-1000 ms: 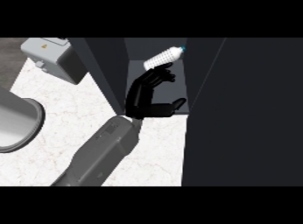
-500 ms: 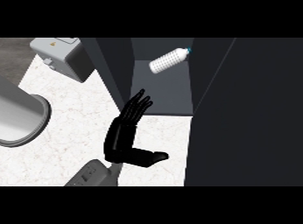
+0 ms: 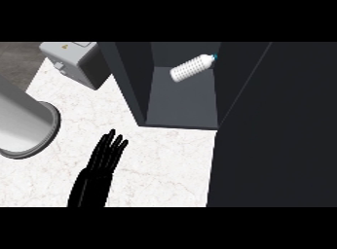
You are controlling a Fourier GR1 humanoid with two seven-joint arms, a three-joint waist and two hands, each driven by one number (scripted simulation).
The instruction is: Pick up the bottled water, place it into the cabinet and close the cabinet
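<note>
The fingers (image 3: 112, 146) are straight and held together, released and holding nothing; they belong to the one hand in view, which I take to be the right hand (image 3: 94, 177), low in the head view and pointing up the white counter (image 3: 164, 165); a second ago this hand was up at the cabinet's mouth, half-curled, with the bottled water lying loose beyond its fingers, and half a second ago it was already flat and halfway back; now it has drawn right back to the near edge, well apart from the cabinet (image 3: 182, 104); to its left a large grey cylinder (image 3: 17, 121) with a flared rim lies across the counter, and I cannot tell what it is; further off, the cabinet's compartment stands open, its dark side wall on the left and a broad dark panel (image 3: 279, 126), probably the door, filling the right side; inside, towards the back, the bottled water (image 3: 193, 67) lies tilted on its side with its cap towards the upper right, touched by nothing; beyond the cabinet's left corner sits a grey box-like appliance (image 3: 70, 61); so the placing looks done and the hand is clear of the opening; what is left, by my reading, is closing the cabinet, which calls for the hand to get to the door's free edge and swing it across without nudging the bottle.
</note>
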